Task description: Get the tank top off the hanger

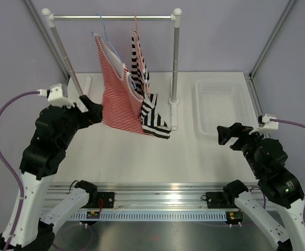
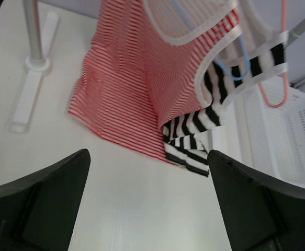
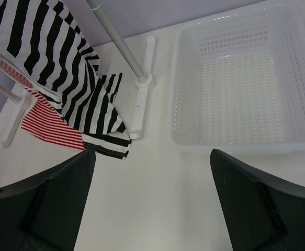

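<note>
The black-and-white striped tank top (image 1: 142, 73) hangs on the pale pink hanger (image 1: 135, 23) from the rail, its hem trailing on the table (image 1: 155, 123). It also shows in the left wrist view (image 2: 194, 136) behind the red top, with the pink hanger (image 2: 284, 63) above, and in the right wrist view (image 3: 63, 68). My left gripper (image 1: 92, 112) is open and empty, left of the clothes. My right gripper (image 1: 223, 135) is open and empty, to the right near the basket.
A red-and-white thin-striped top (image 1: 115, 89) hangs on a light blue hanger (image 1: 104, 29) just left of the tank top. The rack's right post (image 1: 175, 68) and foot (image 3: 142, 99) stand beside it. A white basket (image 1: 225, 104) sits at the right.
</note>
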Controlling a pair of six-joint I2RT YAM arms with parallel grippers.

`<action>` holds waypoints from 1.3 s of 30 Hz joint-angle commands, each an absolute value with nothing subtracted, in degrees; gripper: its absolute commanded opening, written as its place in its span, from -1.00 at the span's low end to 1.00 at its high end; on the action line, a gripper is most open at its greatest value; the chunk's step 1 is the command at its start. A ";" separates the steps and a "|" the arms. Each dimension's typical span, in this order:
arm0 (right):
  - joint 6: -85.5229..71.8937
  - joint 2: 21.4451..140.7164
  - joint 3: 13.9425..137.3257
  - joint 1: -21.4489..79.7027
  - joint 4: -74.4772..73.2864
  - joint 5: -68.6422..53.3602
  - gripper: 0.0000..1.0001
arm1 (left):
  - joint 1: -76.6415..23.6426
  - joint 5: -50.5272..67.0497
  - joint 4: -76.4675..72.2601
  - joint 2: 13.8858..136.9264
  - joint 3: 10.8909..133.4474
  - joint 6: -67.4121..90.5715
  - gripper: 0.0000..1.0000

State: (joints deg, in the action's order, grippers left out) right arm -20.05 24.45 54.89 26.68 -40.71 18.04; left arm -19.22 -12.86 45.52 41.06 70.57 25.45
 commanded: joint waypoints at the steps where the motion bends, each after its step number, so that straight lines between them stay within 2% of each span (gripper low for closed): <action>1: -22.15 25.66 53.09 27.16 -37.53 15.91 0.99 | -22.22 -6.41 41.31 48.85 78.12 25.75 0.98; 6: -22.94 26.98 50.98 27.25 -36.83 16.79 0.99 | -31.27 -17.02 43.59 61.92 91.38 22.60 0.98; 10: -23.64 29.43 50.01 27.16 -37.00 14.95 0.99 | -37.42 -22.84 48.77 73.45 107.61 21.10 0.98; 20: -22.41 28.83 50.09 27.16 -36.56 9.75 0.99 | -40.43 -36.73 53.00 95.17 130.67 16.53 0.98; 27: -23.03 26.98 48.96 27.25 -35.33 5.45 0.99 | -40.17 -41.57 49.14 101.76 133.67 11.87 0.88; 30: -23.20 27.16 48.43 27.16 -34.63 4.14 0.99 | -39.64 -39.91 48.43 104.93 135.61 12.48 0.83; 38: -23.03 26.02 48.08 27.16 -34.19 2.90 0.99 | -38.85 -39.90 45.88 108.19 135.71 15.11 0.56; 39: -23.11 25.84 47.47 27.25 -33.93 2.73 0.99 | -38.41 -39.64 45.62 108.11 135.27 15.55 0.47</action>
State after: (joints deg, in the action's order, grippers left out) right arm -22.96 26.83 48.31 26.70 -36.97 4.69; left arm -39.38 -38.04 49.52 108.27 134.37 14.04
